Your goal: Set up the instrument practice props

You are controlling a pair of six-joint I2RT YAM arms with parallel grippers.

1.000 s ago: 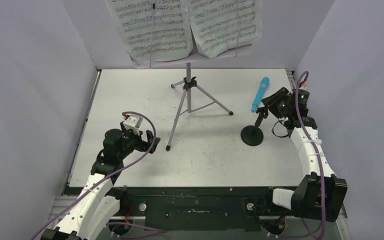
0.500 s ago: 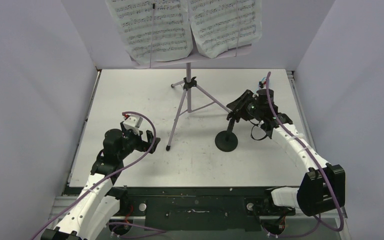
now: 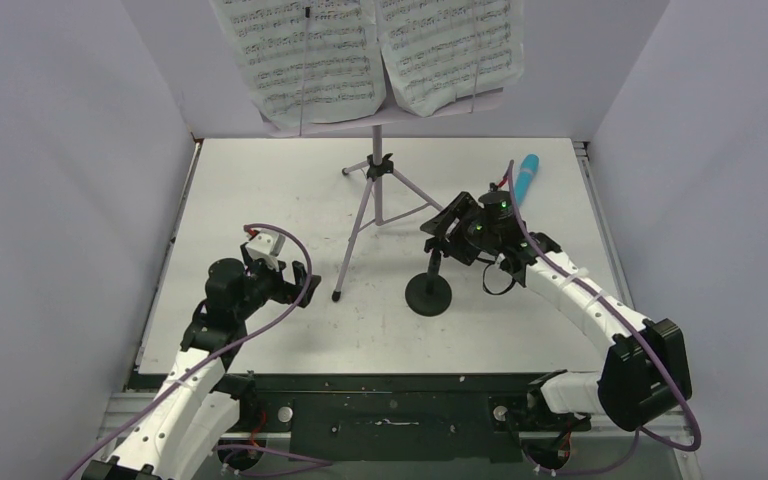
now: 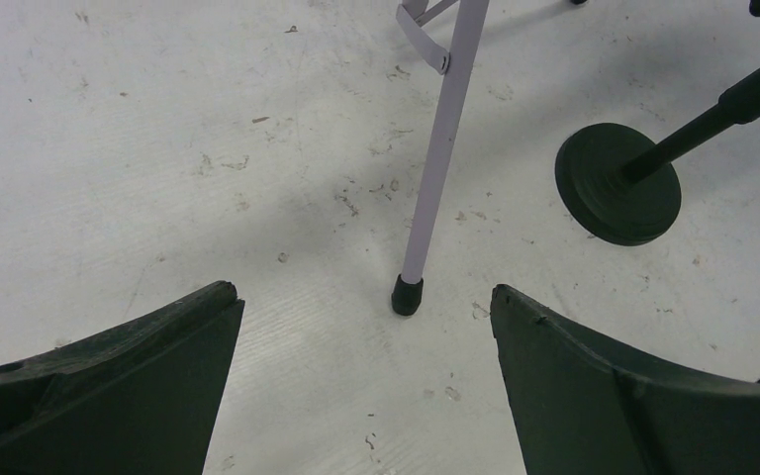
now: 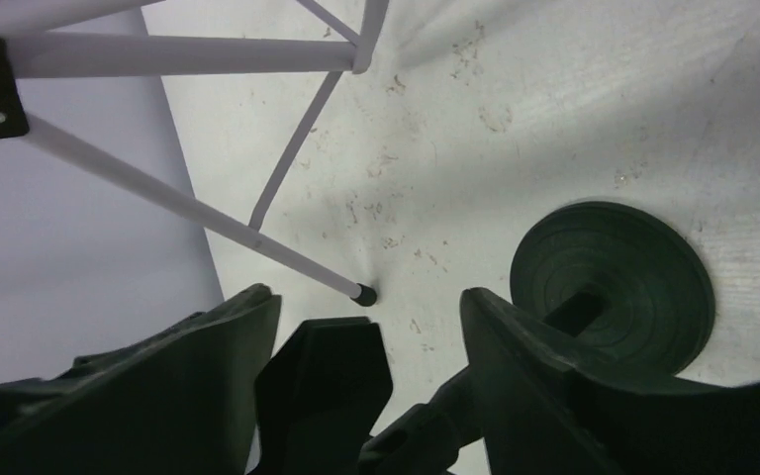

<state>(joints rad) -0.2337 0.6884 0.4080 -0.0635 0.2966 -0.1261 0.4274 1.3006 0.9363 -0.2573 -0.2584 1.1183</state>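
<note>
While the left gripper (image 3: 298,283) hung over the near-left part of the white table (image 3: 260,180), its jaws stood spread wide with nothing between them. In the left wrist view its two dark fingers (image 4: 139,381) framed bare tabletop, with the black-capped near foot (image 4: 407,294) of the lilac music stand (image 3: 378,167) just beyond them.

The music stand stood at the far middle of the table on its three legs. Its desk carried two white sheet-music pages (image 3: 310,55) side by side.

The small black mic stand (image 3: 428,296) sat with its round base flat on the table, right of the music stand's near leg and near the table's middle. The right gripper (image 3: 444,231) was at the top of its pole. In the right wrist view the fingers (image 5: 208,386) sat astride the stand's clip (image 5: 325,381) and upper pole, partly parted. Whether they were pressing on the clip or had let go could not be told.

The turquoise-blue toy microphone (image 3: 526,172) lay on the table at the far right, beyond the right arm, apart from the mic stand.
</note>
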